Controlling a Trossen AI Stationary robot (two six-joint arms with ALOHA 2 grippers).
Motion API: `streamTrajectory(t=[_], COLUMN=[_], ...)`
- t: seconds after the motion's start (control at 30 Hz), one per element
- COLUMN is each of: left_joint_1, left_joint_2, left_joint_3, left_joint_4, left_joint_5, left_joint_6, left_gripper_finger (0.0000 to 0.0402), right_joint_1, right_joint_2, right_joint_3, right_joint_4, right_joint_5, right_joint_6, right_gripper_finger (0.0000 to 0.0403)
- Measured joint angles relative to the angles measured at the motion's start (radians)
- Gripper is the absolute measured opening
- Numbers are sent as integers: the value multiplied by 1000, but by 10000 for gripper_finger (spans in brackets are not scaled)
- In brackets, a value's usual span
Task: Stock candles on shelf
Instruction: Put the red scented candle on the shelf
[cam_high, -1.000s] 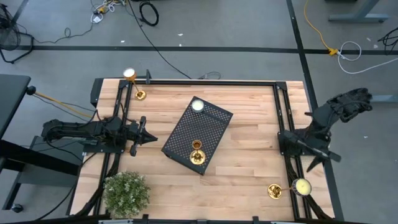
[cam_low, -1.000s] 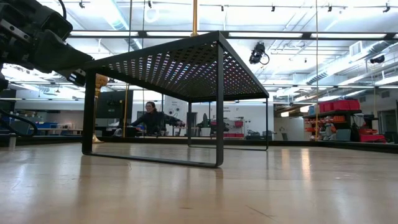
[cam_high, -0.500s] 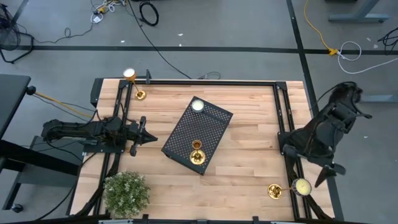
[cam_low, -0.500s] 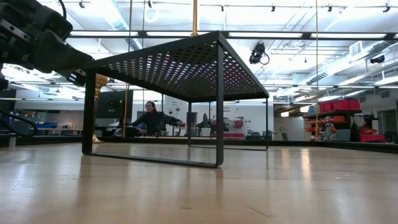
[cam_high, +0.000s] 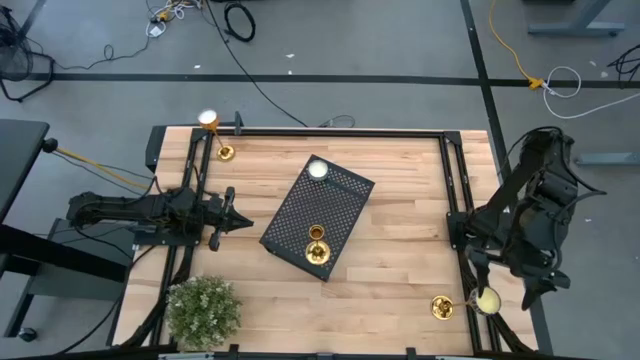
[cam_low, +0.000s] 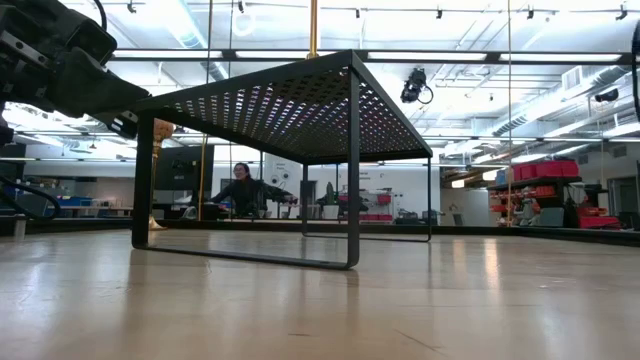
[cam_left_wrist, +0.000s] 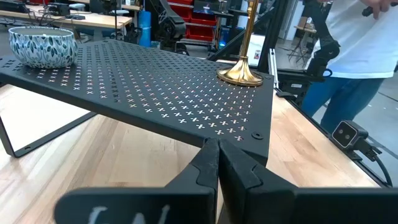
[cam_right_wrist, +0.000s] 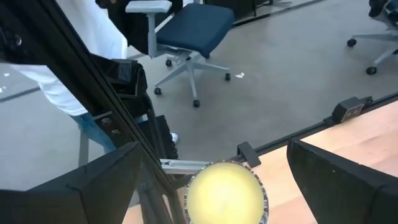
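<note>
Hovering wide open, the right gripper (cam_right_wrist: 217, 180) is held over a candle (cam_high: 484, 299) at the table (cam_high: 400, 200) edge.
One candlestick (cam_high: 317, 244) is seen on the shelf (cam_high: 335, 200); the left gripper (cam_high: 240, 222) is kept shut, empty.

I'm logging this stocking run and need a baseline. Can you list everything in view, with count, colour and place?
Shelf: one, black perforated metal, middle of the table.
Candle on shelf: one, gold, at the shelf's near end.
Bowl: one, pale patterned, on the shelf's far end.
Candle at far left corner: one, gold with cream top, on the table.
Candle at near right corner: one, gold with cream top, on the table.
Plant: one, green, near left corner.
Table: one, light wood.
Left gripper: shut, left of the shelf.
Right gripper: open, above the near right candle's top.
</note>
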Motion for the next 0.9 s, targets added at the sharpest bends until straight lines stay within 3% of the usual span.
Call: streamTrajectory(t=[0.5, 0.9], left_joint_1=[0, 0], left_joint_2=[0, 0], left_joint_3=[0, 0], left_joint_4=[0, 0], left_joint_5=[0, 0], left_joint_6=[0, 0], left_gripper_finger=[14, 14], right_joint_1=[102, 108], right_joint_2=[-11, -15], right_joint_3=[-1, -69], right_joint_4=[56, 127], right_joint_5=[28, 39], right_joint_6=[-19, -11], right_gripper_finger=[400, 400])
